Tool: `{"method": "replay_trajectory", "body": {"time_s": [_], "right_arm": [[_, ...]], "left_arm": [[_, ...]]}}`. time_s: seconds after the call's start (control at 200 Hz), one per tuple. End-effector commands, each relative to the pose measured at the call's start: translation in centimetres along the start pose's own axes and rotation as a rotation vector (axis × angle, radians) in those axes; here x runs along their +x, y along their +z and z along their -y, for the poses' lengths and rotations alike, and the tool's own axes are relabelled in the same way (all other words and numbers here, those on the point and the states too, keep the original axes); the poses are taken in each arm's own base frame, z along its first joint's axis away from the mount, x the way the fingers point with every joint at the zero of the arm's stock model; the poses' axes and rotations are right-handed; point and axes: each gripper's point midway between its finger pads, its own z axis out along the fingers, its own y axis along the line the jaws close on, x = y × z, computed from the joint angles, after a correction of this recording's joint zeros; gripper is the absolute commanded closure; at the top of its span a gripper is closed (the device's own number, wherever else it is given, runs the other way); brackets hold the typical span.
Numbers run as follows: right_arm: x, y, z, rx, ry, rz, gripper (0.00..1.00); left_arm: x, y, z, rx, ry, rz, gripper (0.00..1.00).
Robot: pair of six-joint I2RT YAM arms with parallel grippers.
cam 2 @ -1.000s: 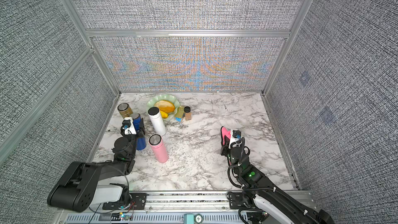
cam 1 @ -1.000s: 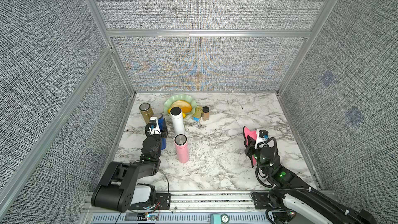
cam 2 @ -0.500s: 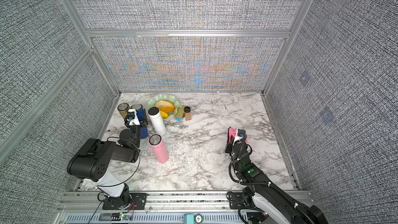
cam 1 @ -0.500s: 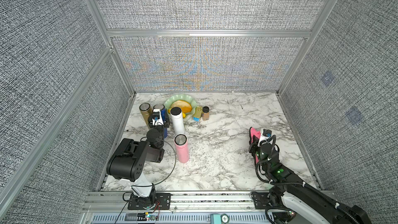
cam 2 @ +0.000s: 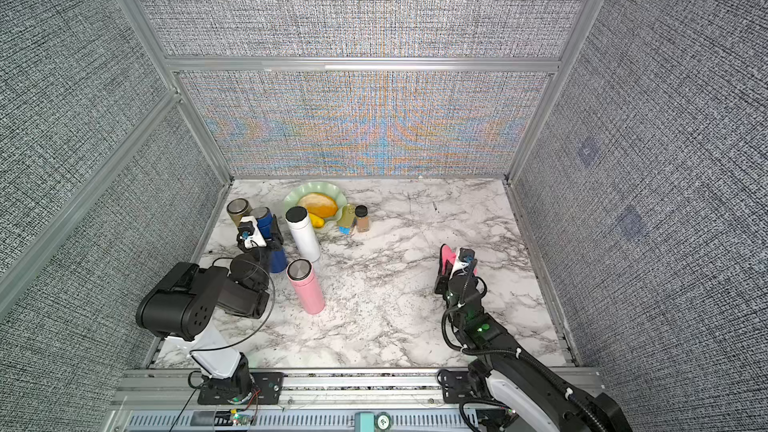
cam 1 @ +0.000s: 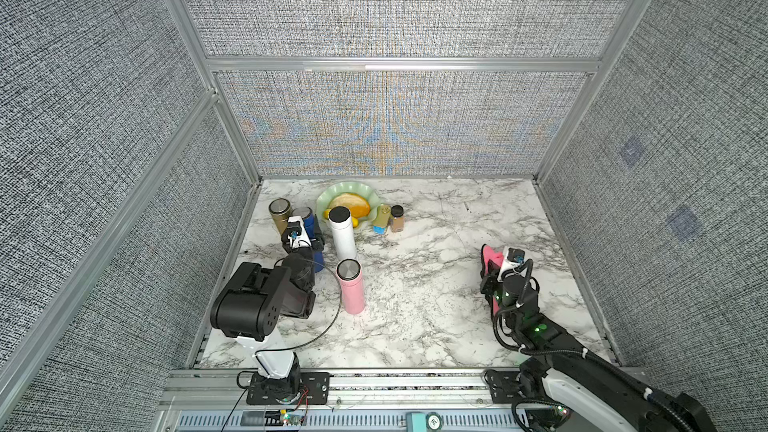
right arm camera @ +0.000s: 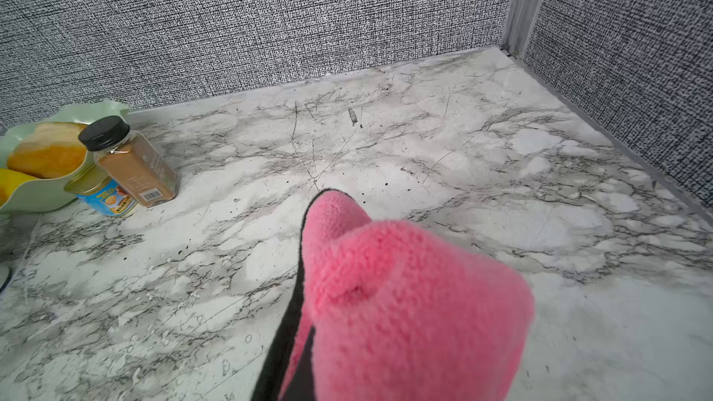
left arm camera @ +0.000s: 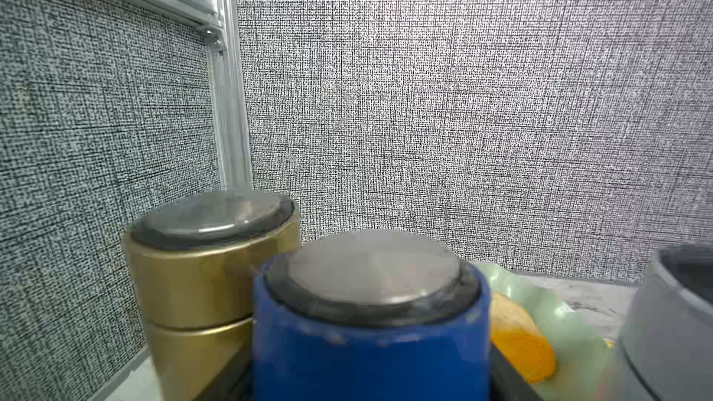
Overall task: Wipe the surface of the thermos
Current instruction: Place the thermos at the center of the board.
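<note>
The left gripper (cam 1: 306, 229) had a jaw on each side of the blue thermos (left arm camera: 366, 341). No view settled whether the pads pressed it or stood just clear. I took this one for the task's thermos. It stood upright, long axis vertical, just left of the green dish (cam 1: 332, 191), with the gold thermos (left arm camera: 200, 283) close beside it on the side away from the dish.

The right gripper (cam 1: 494, 263) was clamped on the pink cloth (right arm camera: 405, 302), well to the right of the dish and nearer the robot. The left arm was thus by far the nearer, and any wipe would need the cloth carried across to the dish's left side.

The left wrist view showed the blue lid and wall close up but no clear fingertips, while a top view showed the jaws astride the body. The right wrist view showed cloth hiding the fingers, the dish's edge, and no blue thermos.
</note>
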Motion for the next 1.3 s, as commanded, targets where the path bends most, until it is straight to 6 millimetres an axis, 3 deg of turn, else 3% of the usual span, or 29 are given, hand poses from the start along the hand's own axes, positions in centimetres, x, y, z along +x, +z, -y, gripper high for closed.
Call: {"method": "replay_trajectory", "body": {"time_s": [0.0,0.335,0.49,0.555,0.585,0.605,0.95,1.051,1.146,1.216,1.296], "right_arm": [[-0.8,0.0,-0.2,-0.006,0.024,0.023,1.00],[-0.8,0.0,-0.1,-0.005,0.029,0.023,1.00],[-0.8,0.0,-0.1,-0.004,0.029,0.021,1.00],[-0.7,0.0,-0.1,-0.003,0.029,0.018,1.00],[-0.7,0.1,-0.1,-0.004,0.029,0.018,1.00],[-0.8,0.1,-0.2,-0.004,0.030,0.019,1.00],[-0.7,0.1,0.0,0.000,0.033,0.018,1.00],[-0.7,0.1,0.0,-0.001,0.032,0.018,1.00],[-0.7,0.1,0.0,0.001,0.032,0.015,1.00],[-0.7,0.1,0.0,0.000,0.032,0.014,1.00],[-0.7,0.1,-0.1,-0.001,0.033,0.013,1.00]], "left_arm": [[-2.6,-0.8,-0.1,0.011,-0.066,0.102,0.26],[-2.1,-2.6,-0.2,0.031,-0.107,0.075,0.25],[-3.0,-3.7,-0.8,0.013,-0.129,0.092,0.19],[-3.8,-4.0,-0.9,0.012,-0.118,0.115,0.17],[-4.2,-4.2,-0.9,0.016,-0.113,0.125,0.04],[-4.6,-4.3,-0.8,0.021,-0.111,0.135,0.01],[-12.1,-8.7,0.6,0.182,-0.203,0.339,0.01],[-13.3,-7.7,1.3,0.210,-0.271,0.252,0.01],[-13.6,-6.1,2.3,0.224,-0.280,0.041,0.01],[-14.5,-6.7,3.3,0.271,-0.242,-0.044,0.04],[-15.5,-8.2,4.5,0.365,-0.224,-0.012,0.02]]}}
